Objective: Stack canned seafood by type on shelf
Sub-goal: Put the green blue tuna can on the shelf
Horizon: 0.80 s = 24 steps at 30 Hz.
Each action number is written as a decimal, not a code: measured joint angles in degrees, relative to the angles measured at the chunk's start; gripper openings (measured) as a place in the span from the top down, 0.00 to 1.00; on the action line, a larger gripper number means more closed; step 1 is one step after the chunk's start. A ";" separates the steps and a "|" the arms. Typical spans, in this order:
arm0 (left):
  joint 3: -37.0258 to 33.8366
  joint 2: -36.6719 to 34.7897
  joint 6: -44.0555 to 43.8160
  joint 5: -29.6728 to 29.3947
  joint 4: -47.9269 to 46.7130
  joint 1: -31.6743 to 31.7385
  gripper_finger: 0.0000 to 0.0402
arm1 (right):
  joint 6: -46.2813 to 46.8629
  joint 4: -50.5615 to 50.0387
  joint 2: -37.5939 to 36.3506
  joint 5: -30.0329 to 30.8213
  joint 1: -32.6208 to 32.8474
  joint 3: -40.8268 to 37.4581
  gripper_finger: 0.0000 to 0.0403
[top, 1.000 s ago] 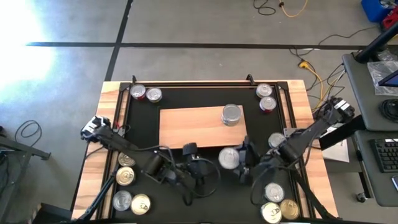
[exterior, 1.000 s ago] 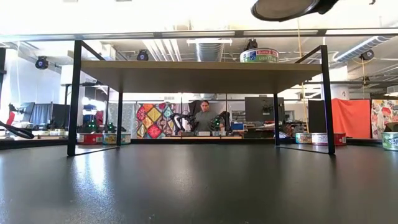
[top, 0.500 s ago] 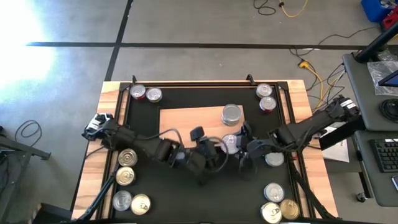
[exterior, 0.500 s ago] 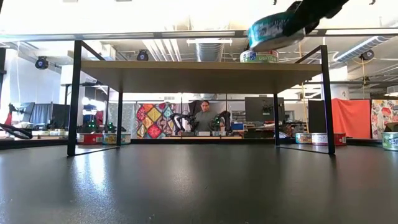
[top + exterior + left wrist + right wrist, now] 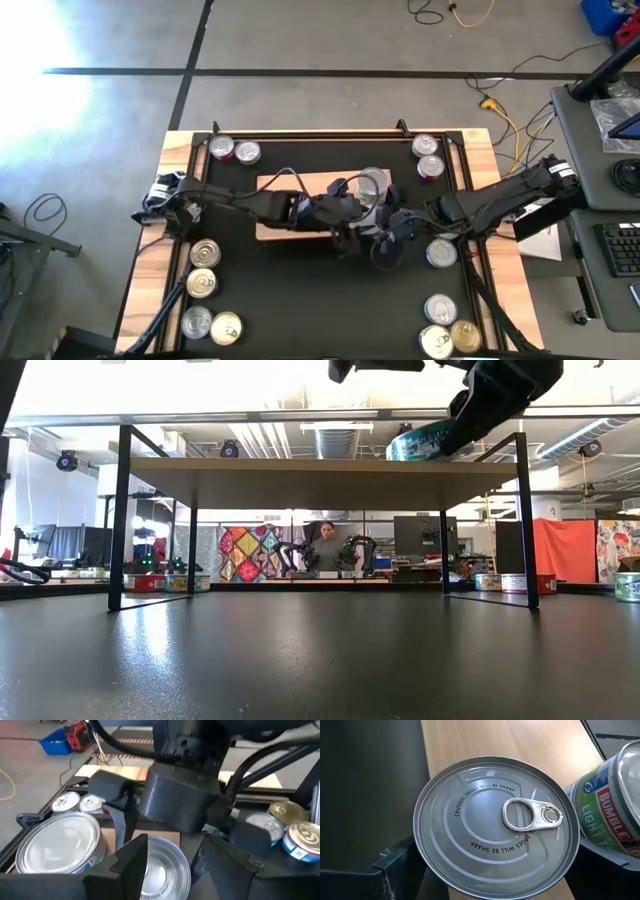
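The shelf [image 5: 300,195] is a pale wood board on black legs above the black mat. One tin [image 5: 372,183] stands on its right part, blue-green label showing [image 5: 615,805]. My right gripper [image 5: 383,228] reaches in from the right, shut on a second silver-lidded tin [image 5: 495,825] beside the first. In the low view this held tin [image 5: 425,440] slants just over the shelf top [image 5: 300,470]. My left gripper [image 5: 352,212] comes from the left, fingers partly apart, close to the held tin. The tin's lid [image 5: 162,865] shows in the gap between the left fingers. My right gripper holds the tin by its round side wall [image 5: 422,870], fingers wide apart across its full width. They come slanting down from the table's right. The tin is tilted, left edge lowest, lid up, over the shelf's right part. Whether my left gripper touches the tin, I cannot tell.
Loose tins lie on the mat: two at the far left [image 5: 235,150], two at the far right [image 5: 428,157], several along the left near side [image 5: 203,270] and several at the right near side [image 5: 441,309]. A person sits far behind the table [image 5: 327,545].
My right gripper has carried the tin from over the mat in front of the shelf toward the far edge and down, to beside the tin on the shelf. My left gripper has gone right and toward the far edge alongside it, ending close to the held tin.
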 joint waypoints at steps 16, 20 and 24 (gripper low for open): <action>-0.09 7.04 -3.67 7.32 4.24 3.37 0.95 | 1.36 0.38 0.02 -0.04 0.02 -0.05 0.04; -0.09 8.77 -4.82 7.15 4.32 4.30 0.98 | 2.48 0.15 0.03 -1.28 0.02 -0.14 0.04; -0.05 9.59 -5.64 7.44 4.58 4.81 1.00 | 3.88 -0.26 0.07 -3.18 0.00 -0.14 0.04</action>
